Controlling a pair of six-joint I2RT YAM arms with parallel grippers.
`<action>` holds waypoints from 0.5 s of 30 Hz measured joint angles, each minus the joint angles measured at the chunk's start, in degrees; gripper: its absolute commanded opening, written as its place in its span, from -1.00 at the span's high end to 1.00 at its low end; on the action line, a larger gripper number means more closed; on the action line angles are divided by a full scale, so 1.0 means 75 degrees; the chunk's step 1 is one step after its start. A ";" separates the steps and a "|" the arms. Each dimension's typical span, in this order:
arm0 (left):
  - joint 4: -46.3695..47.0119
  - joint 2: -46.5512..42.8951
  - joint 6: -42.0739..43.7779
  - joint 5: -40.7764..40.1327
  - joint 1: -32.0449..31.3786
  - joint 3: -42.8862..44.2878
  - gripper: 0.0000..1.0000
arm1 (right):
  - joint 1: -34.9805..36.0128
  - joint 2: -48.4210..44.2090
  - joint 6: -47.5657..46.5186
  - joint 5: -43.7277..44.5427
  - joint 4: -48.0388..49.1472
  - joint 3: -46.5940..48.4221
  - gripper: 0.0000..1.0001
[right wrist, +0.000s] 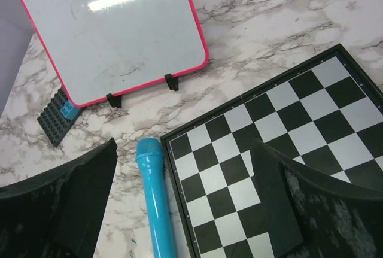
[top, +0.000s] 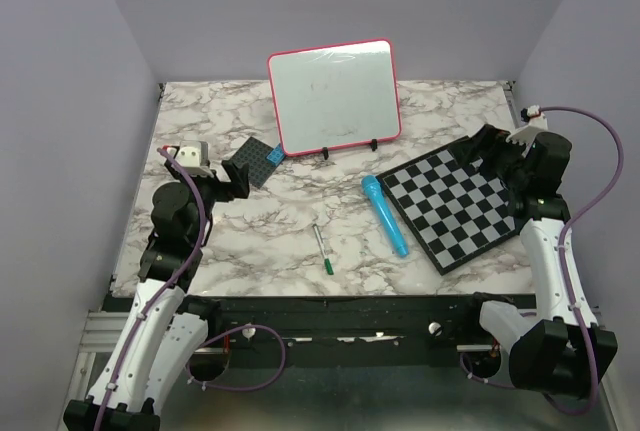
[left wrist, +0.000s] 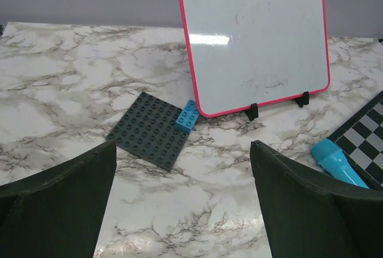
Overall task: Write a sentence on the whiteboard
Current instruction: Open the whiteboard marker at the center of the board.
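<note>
Left gripper [left wrist: 182, 165] and right gripper [right wrist: 182, 153]: fingers spread wide.
Whiteboard [top: 335, 96] propped upright, faintly smudged; marker [top: 322, 249] lies mid-table.

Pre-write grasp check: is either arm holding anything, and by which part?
Nothing held. Left jaws and right jaws stand open, empty; the green-capped marker lies loose on the table.

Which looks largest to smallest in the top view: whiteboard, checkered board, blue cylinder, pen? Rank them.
1. whiteboard and checkered board: they look about alike. The whiteboard stands propped up and farther back, so I won't rank these two.
2. blue cylinder
3. pen, the thinnest and shortest.
</note>
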 measured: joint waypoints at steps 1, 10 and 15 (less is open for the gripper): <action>0.0009 0.0020 -0.0012 0.0114 0.0000 0.0000 -0.97 | -0.0003 0.0000 -0.0009 -0.0052 0.0017 0.0003 -1.00; 0.0015 0.0425 -0.0597 0.0976 -0.0052 0.0020 -0.97 | -0.0003 -0.0125 -0.1148 -0.2098 0.0353 -0.0306 -1.00; -0.0274 0.0629 -0.1606 0.1338 -0.0052 0.0073 -0.97 | 0.0000 -0.0213 -0.1950 -0.3276 0.0388 -0.0425 -1.00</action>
